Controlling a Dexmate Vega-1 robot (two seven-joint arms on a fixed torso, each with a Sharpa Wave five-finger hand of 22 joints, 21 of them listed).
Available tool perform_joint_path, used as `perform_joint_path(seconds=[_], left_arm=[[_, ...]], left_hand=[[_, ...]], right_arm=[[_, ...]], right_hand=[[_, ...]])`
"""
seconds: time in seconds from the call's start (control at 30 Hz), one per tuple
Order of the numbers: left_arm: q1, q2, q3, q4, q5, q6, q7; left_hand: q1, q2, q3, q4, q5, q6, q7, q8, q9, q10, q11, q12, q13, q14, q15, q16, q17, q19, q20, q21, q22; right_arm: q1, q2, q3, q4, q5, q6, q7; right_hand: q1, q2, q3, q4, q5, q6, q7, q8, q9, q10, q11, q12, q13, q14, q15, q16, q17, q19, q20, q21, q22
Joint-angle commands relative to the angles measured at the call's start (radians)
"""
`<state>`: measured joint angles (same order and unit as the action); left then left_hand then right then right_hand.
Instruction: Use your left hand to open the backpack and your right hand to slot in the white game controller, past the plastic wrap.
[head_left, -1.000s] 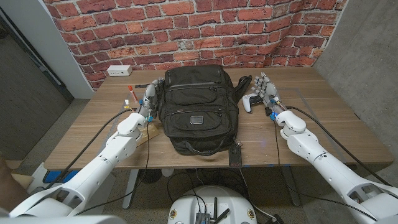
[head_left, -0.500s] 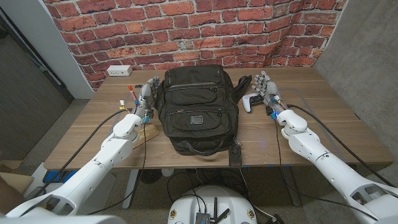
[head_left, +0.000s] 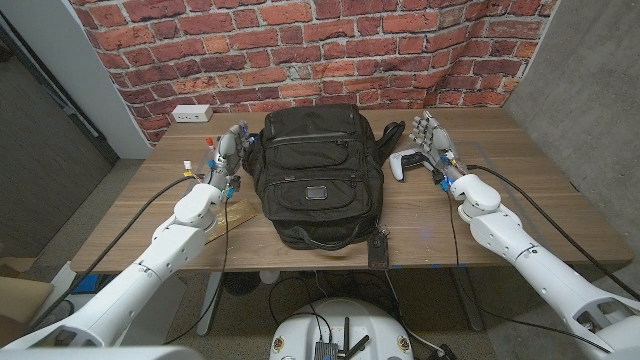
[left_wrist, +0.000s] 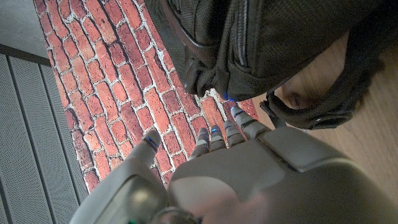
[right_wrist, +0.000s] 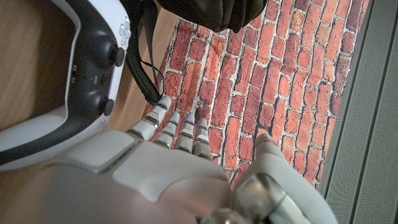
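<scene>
We judge nothing is done yet: the backpack (head_left: 318, 175) seems closed, the controller (head_left: 406, 164) lies on the table (head_left: 520, 200), and both the left robot hand (head_left: 226, 157) and the right robot hand (head_left: 432, 143) are open and empty.

Backpack (head_left: 318, 175) lying closed at bench (head_left: 520, 200) centre, blocking middle. Left hand (head_left: 226, 155) standing just beside its left flank, narrow gap between. White game controller (head_left: 405, 164) sitting between backpack's strap and right hand (head_left: 432, 140). Bare bench lying open right of right arm.

Evenly lit, sharp in head view; soft shadows under backpack (head_left: 318, 175); blurred hands at wrist views' bottom.
</scene>
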<state>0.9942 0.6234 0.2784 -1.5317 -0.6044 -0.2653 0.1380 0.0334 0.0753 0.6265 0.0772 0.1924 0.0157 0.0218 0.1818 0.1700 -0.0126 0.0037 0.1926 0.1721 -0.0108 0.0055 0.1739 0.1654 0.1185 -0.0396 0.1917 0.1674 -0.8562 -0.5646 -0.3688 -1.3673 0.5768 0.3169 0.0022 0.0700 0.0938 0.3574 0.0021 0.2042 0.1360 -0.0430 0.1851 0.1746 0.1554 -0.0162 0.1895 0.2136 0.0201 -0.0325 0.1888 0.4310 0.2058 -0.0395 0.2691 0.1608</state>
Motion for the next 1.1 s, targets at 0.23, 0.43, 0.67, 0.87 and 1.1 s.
perform_joint_path(seconds=[0.23, 0.43, 0.67, 0.87, 1.1], left_arm=[[0.083, 0.051, -0.055, -0.085, -0.004, 0.017, 0.037], [0.121, 0.062, -0.075, -0.119, -0.003, 0.021, 0.058], [0.147, 0.065, -0.085, -0.152, 0.007, 0.032, 0.085], [0.170, 0.067, -0.093, -0.180, 0.016, 0.042, 0.107], [0.196, 0.067, -0.104, -0.208, 0.019, 0.051, 0.127]], left_hand=[[-0.003, 0.041, 0.000, -0.004, 0.004, 0.011, -0.004, 0.004, 0.004, 0.006, -0.007, 0.002, 0.001, 0.014, 0.003, 0.006, 0.003, 0.009, -0.023, 0.000, 0.001], [-0.004, 0.040, 0.000, -0.005, 0.004, 0.015, -0.003, 0.005, 0.004, 0.010, -0.009, 0.003, 0.001, 0.019, 0.002, 0.007, 0.003, 0.009, -0.023, -0.001, 0.001], [-0.005, 0.040, 0.000, -0.006, 0.004, 0.021, -0.004, 0.006, 0.004, 0.015, -0.008, 0.003, 0.001, 0.026, 0.002, 0.008, 0.003, 0.013, -0.023, 0.000, 0.001], [-0.005, 0.040, 0.000, -0.007, 0.004, 0.025, -0.002, 0.006, 0.004, 0.018, -0.006, 0.003, 0.001, 0.029, 0.002, 0.008, 0.003, 0.015, -0.024, 0.000, 0.001], [-0.006, 0.040, 0.000, -0.008, 0.004, 0.028, -0.003, 0.006, 0.004, 0.018, -0.006, 0.002, 0.001, 0.031, 0.003, 0.007, 0.003, 0.015, -0.024, 0.000, 0.001]], right_arm=[[-0.040, -0.104, 0.004, -0.104, -0.104, -0.031, -0.040], [-0.037, -0.145, 0.007, -0.121, -0.131, -0.047, -0.028], [-0.017, -0.192, 0.002, -0.116, -0.175, -0.047, 0.003], [0.003, -0.220, -0.007, -0.102, -0.222, -0.039, 0.017], [0.041, -0.239, -0.022, -0.063, -0.263, -0.017, 0.052]], right_hand=[[0.027, 0.014, 0.023, -0.021, 0.001, 0.008, -0.008, 0.003, 0.003, 0.022, -0.007, 0.010, -0.009, 0.031, -0.031, 0.012, -0.020, 0.018, -0.015, -0.012, 0.005], [0.035, 0.014, 0.028, -0.030, 0.000, 0.005, -0.015, 0.002, 0.003, 0.025, -0.008, 0.010, -0.012, 0.033, -0.033, 0.010, -0.030, 0.014, -0.021, -0.020, 0.005], [0.046, 0.012, 0.034, -0.041, -0.001, 0.009, -0.018, 0.003, 0.003, 0.025, -0.011, 0.008, -0.015, 0.038, -0.034, 0.009, -0.041, 0.013, -0.013, -0.027, 0.005], [0.056, 0.010, 0.038, -0.053, -0.004, 0.010, -0.019, 0.003, 0.003, 0.021, -0.011, 0.006, -0.017, 0.036, -0.025, 0.007, -0.052, 0.005, -0.001, -0.037, 0.006], [0.070, 0.015, 0.045, -0.070, -0.008, -0.001, -0.034, 0.000, 0.003, 0.012, -0.016, 0.002, -0.020, 0.040, -0.028, 0.009, -0.066, -0.023, 0.018, -0.057, 0.006]])
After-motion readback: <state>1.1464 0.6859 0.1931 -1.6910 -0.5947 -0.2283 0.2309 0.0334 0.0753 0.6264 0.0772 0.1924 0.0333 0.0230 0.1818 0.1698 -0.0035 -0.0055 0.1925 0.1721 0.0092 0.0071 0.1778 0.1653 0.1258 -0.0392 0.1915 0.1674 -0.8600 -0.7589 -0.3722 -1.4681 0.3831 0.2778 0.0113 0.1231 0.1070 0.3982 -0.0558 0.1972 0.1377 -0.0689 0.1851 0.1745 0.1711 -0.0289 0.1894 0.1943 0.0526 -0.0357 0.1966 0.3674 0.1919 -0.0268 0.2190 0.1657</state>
